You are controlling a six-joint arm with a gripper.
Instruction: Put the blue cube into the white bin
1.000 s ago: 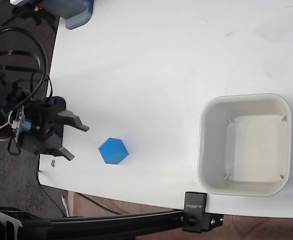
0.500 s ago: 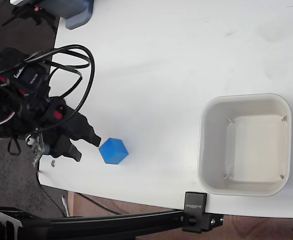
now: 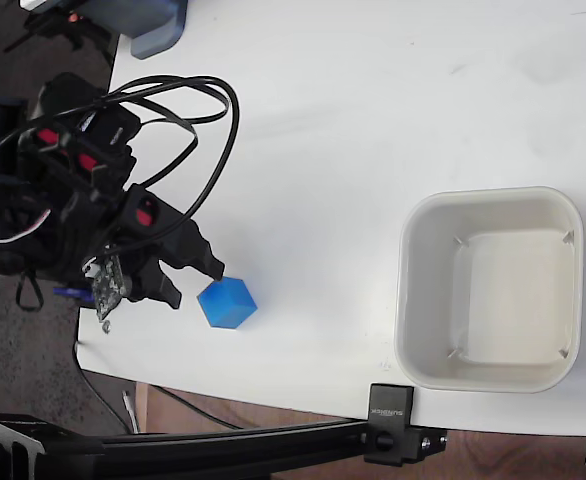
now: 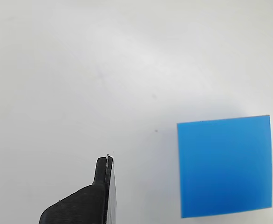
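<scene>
The blue cube (image 3: 227,302) rests on the white table near its lower left, in the fixed view. My gripper (image 3: 194,284) stands open just left of it, its two black fingertips close to the cube's left side, with nothing between them. In the wrist view the blue cube (image 4: 225,165) fills the lower right as a flat blue square, and only one black finger (image 4: 95,198) shows at the bottom, left of the cube and apart from it. The white bin (image 3: 405,300) sits far to the right, with nothing in it.
A grey-blue device (image 3: 158,25) stands at the table's top left corner. A black clamp (image 3: 391,425) grips the table's lower edge below the bin. The arm's cables (image 3: 188,110) loop over the left table edge.
The arm has moved right over the table edge, bringing the open fingers from well left of the cube to right beside it. The cube and bin have not moved.
</scene>
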